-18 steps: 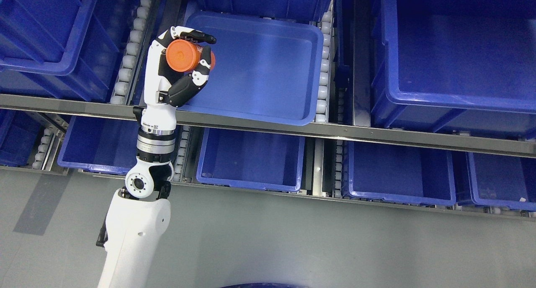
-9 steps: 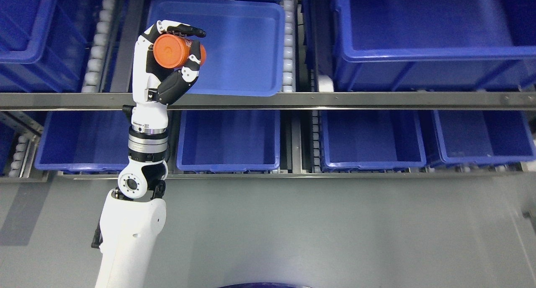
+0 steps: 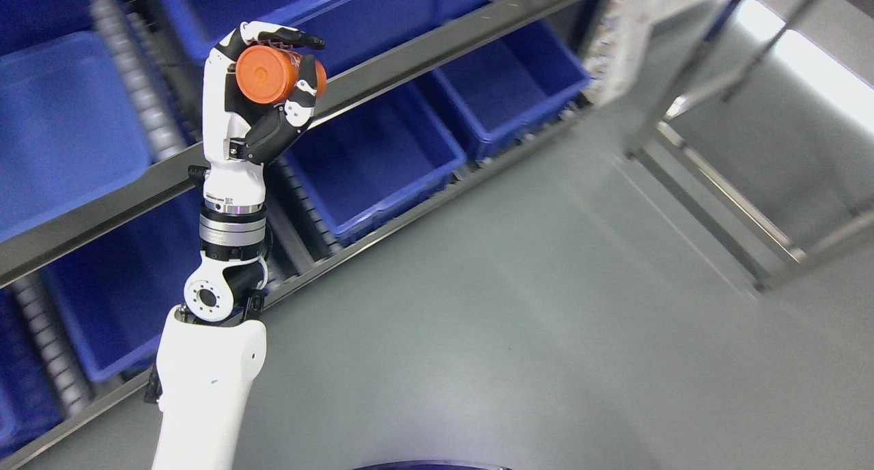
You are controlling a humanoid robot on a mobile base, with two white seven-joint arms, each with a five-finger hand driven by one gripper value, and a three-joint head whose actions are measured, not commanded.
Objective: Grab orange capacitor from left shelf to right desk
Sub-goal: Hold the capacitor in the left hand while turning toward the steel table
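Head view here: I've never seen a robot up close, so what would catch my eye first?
First, the bright orange capacitor at the upper left, gripped in the white-and-black fingers of the robot's left hand at the end of a tall white arm rising from the bottom edge. Behind it, rows of deep blue bins sit tilted on a grey metal shelf. To the right lies bare grey floor.
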